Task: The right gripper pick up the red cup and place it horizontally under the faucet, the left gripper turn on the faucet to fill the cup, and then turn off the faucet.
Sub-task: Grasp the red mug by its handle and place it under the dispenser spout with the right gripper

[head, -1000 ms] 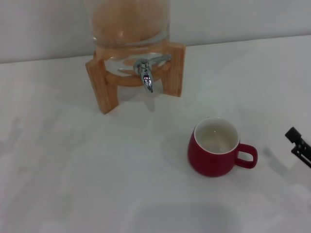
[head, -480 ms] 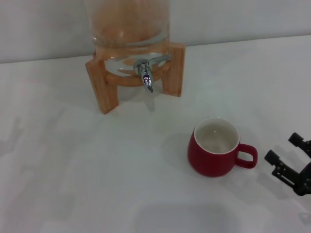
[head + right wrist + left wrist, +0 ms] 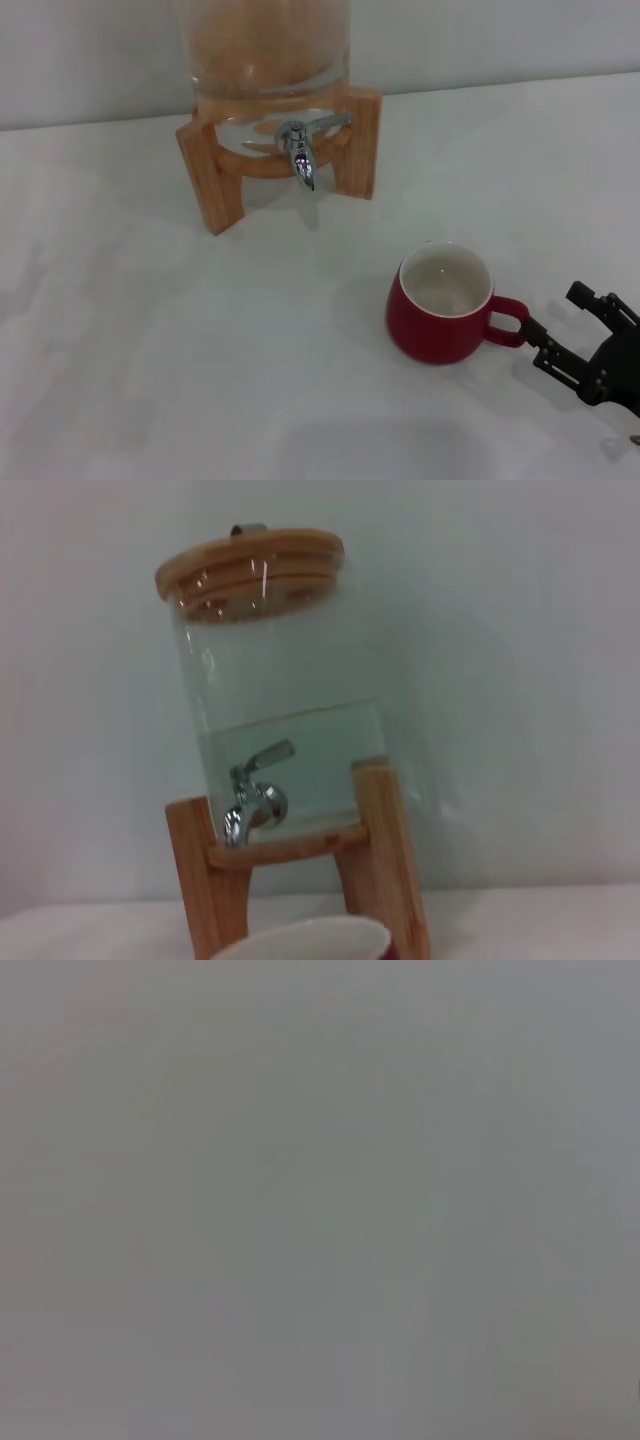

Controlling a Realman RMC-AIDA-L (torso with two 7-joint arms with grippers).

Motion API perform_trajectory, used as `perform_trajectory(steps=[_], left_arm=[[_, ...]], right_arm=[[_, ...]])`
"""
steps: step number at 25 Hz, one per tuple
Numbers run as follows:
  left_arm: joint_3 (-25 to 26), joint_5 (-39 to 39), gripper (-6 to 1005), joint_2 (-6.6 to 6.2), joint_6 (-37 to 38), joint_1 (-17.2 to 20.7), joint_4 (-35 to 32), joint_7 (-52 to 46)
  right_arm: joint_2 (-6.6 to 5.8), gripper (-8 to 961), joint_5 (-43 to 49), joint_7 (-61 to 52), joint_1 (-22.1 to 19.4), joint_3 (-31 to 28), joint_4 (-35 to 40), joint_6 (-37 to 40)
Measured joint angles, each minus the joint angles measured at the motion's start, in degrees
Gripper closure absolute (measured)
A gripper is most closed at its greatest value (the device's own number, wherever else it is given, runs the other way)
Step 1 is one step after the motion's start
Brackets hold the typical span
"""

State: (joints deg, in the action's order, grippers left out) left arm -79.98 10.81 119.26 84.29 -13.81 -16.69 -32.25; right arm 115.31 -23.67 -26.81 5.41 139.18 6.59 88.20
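Note:
The red cup stands upright on the white table, cream inside showing, its loop handle pointing right. My right gripper is open just right of that handle, low at the table's right front, with nothing between its fingers. The chrome faucet sticks out of the glass dispenser at the back, its spout turned down. From the right wrist view, the faucet sits ahead and the cup's rim shows at the lower edge. The left gripper is out of view; the left wrist view is plain grey.
The dispenser rests in a wooden stand near the back wall and carries a wooden lid; it is partly filled with water. White tabletop stretches to the left and front of the cup.
My right gripper has come in from the right edge, moving left toward the cup's handle. The cup and the faucet have stayed put.

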Motion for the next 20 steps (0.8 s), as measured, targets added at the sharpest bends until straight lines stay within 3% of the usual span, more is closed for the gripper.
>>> perform_trajectory(steps=[20], left_arm=[[0.0, 0.0, 123, -0.09, 0.0, -0.3, 0.0, 0.0]], right_arm=[[0.0, 115, 0.7, 0.1, 0.5, 0.5, 1.1, -3.0]])
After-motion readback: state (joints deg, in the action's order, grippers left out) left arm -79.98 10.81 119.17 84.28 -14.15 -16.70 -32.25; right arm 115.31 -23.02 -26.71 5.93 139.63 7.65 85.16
